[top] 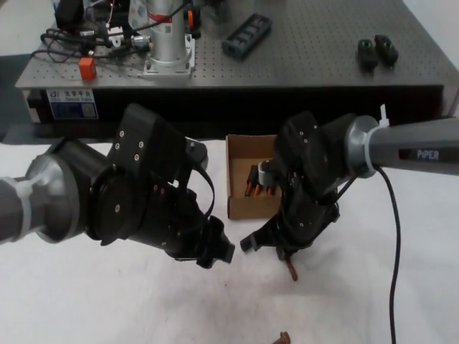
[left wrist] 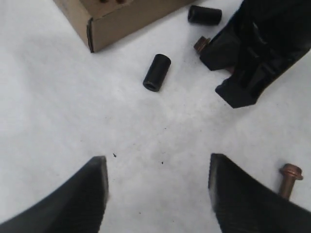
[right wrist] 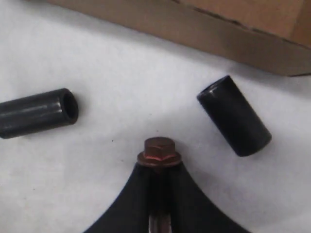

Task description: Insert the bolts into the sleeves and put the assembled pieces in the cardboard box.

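The right pincer (right wrist: pixel 159 171) is squeezed tight on a bolt (right wrist: pixel 159 148), between two sleeves (right wrist: pixel 233 115), with the cardboard box (right wrist: pixel 204 31) edge along the frame's top. The left pincer (left wrist: pixel 158 191) is wide apart and empty, over open white desk (left wrist: pixel 73 111).

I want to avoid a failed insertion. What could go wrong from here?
1. The right end effector holds the bolt head outward, shank between its fingers, so it may need regrasping before insertion.
2. Both sleeves lie loose on their sides and may roll when touched.
3. The open left end effector is close to the right one; they could collide.
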Robot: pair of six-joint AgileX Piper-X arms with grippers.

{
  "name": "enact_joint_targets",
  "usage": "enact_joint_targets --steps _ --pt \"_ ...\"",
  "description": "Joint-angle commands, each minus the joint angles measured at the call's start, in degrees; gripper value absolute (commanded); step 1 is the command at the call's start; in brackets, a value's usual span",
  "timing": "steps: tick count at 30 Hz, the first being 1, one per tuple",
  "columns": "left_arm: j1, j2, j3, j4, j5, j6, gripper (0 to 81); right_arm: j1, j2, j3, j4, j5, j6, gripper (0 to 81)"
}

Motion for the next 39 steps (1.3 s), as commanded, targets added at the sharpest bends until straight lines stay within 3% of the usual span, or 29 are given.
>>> enact_joint_targets --steps 1,7,18,31,35,39 --pt "0.1 -1.7 1.8 -1.3 -0.7 0.3 43.9 -1.4 0.5 0.1 1.6 -1.2 -2.6 2.7" --pt "0.1 8.6 -10.1 6.6 -0.1 6.5 40.2 -6.1 -7.9 1.6 10.2 -2.9 -6.4 2.7" --pt "-3.4 25.3 -36.1 24.6 -2.1 17.7 40.2 -15.6 -29.7 15.2 10.1 -9.7 -6.3 2.7" --pt "-5.7 36.0 -47.8 34.6 -8.1 23.6 39.9 -17.6 -38.5 26.0 10.1 -10.0 -5.9 2.7" --pt "-5.7 36.8 -47.8 34.4 -8.3 24.1 30.6 -17.6 -39.2 26.9 10.2 -11.1 -5.9 2.7" --pt "-5.7 36.9 -47.8 34.4 -7.4 24.1 12.7 -17.6 -39.8 26.9 10.0 -11.2 -5.7 2.7"
